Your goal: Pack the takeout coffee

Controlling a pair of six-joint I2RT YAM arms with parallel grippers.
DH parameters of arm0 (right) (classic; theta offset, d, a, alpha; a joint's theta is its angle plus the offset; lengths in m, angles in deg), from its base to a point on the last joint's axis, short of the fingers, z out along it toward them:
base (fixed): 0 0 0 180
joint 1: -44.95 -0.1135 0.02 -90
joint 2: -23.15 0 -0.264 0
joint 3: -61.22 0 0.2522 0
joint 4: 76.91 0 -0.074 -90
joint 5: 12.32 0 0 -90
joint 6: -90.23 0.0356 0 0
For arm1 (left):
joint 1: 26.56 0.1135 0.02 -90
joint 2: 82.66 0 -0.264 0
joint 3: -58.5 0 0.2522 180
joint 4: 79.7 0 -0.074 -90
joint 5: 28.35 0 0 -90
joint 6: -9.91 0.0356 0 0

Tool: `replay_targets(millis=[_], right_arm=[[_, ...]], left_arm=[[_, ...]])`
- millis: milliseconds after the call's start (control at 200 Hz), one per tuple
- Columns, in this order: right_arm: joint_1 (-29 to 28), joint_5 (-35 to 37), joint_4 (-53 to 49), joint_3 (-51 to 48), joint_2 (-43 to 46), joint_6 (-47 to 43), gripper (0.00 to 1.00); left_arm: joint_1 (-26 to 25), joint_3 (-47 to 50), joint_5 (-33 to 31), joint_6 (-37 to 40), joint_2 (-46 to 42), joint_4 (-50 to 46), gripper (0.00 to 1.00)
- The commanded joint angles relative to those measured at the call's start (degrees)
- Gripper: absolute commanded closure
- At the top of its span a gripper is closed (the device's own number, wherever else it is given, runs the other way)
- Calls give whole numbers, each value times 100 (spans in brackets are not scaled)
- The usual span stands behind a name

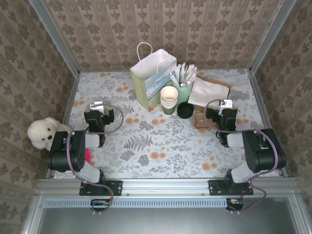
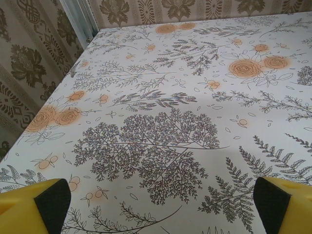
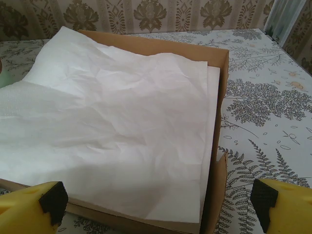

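Black takeout coffee [image 1: 185,110] lids lie unpacked near the paper bag [image 1: 152,78]; left pincer [image 1: 96,106] and right pincer [image 1: 225,105] released, empty.

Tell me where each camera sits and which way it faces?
Top external: above and behind the arms, looking down on the table; both arms show, left gripper and right gripper open.
Left wrist: on the left arm, looking forward across the floral tabletop toward a wall; its yellow fingers at the bottom corners.
Right wrist: on the right arm, facing white paper in a cardboard tray; its fingers at the bottom corners.
Shared: top and right wrist both show that paper.
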Motion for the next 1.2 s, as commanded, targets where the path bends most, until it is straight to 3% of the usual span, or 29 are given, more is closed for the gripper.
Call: replay_targets(millis=[0,735,870,980,1060,1195], right_arm=[[-24,120,140,-33,41,53,0],[-7,58,164,-52,76,32,0],[-27,-175,-664,87,747,-65,0],[-29,-268,-2080,349,1772,231,0],[-42,-727,-3101,601,2445,743,0],[-154,-1446,-4984,1330,3087,2029,1]], left_arm=[[-18,35,-13,18,-22,180,0],[-14,47,12,32,-34,194,0],[-51,118,-18,90,-266,173,0],[-110,86,-198,90,-1087,-602,0],[-347,-54,-929,-54,-1837,-1401,0],[-963,-969,-2071,-1231,-2944,-4224,0]])
